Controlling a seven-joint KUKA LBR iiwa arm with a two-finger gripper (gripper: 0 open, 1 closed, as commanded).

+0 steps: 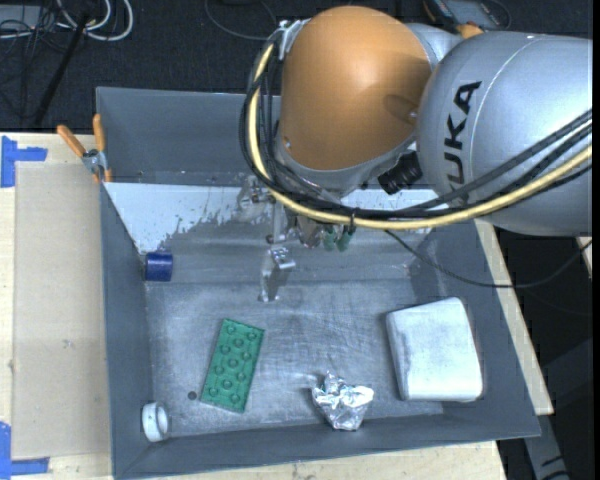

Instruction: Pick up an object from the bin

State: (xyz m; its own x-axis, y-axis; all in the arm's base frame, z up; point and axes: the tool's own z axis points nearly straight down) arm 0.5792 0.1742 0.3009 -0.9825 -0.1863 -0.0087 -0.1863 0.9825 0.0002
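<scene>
Gripper (273, 268) hangs below the arm's orange cover (352, 83), over bare floor in the far middle of the bin (170, 138). Nothing shows in its grasp, and whether it is set wide or narrow I cannot tell.

Five loose things lie in the bin, one of each kind, all apart from one another:
- One green plate (232, 365), studded, flat on the floor.
- One blue cylinder (158, 266), small, at the foot of the left wall.
- One white cap (155, 420) in the near left corner.
- One foil ball (342, 400), crumpled, near the front wall.
- One white block (435, 350) at the right.

No thing sits under the gripper, so the pick is open. The green plate looks the closest candidate: it lies toward the near side and a little left of the gripper. Its long axis runs near to far, with the far end leaning right. I judge a grasp across its short width would suit, which means coming nearer and left before going down. The blue cylinder lies about level with the gripper, well to its left. The foil ball and white block sit further off, toward the near right.
</scene>
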